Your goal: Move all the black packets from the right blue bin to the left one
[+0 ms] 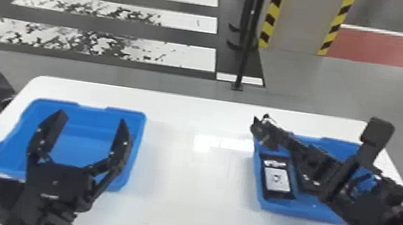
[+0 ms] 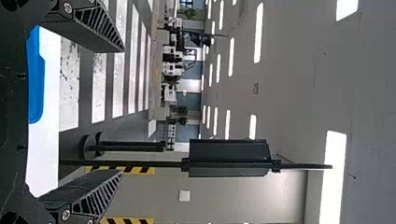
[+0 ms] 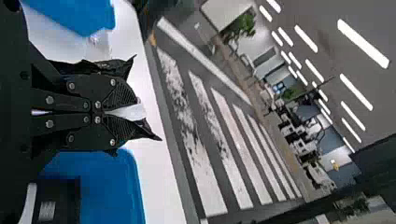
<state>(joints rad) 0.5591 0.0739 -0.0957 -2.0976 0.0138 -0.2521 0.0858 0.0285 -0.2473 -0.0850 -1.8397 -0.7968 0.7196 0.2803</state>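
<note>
While your left gripper [image 1: 92, 120] hangs over the left blue bin [image 1: 77, 146], at 8 o'clock in the head view, your right gripper [image 1: 276, 135] is above the 10 o'clock corner of the right blue bin [image 1: 310, 211], itself at 4 o'clock. Against that bin's 9 o'clock wall lies a flat packet [image 1: 277, 178], black with a white label [image 1: 282, 184] and a dark mark on it; you get no wording from it. Just to its 3 o'clock side something dark may be another packet, but your arm covers too much to tell.

In the left wrist view, your left gripper's jaws stand wide apart with nothing between them.

In the right wrist view, you have the jaws clenched on a crumpled black packet [image 3: 148, 131], a whitish patch showing at the tips, with no readable writing.

Judging from this, you are early in the job: one packet is lifted but undelivered, and at least the labelled one has yet to be picked up.
</note>
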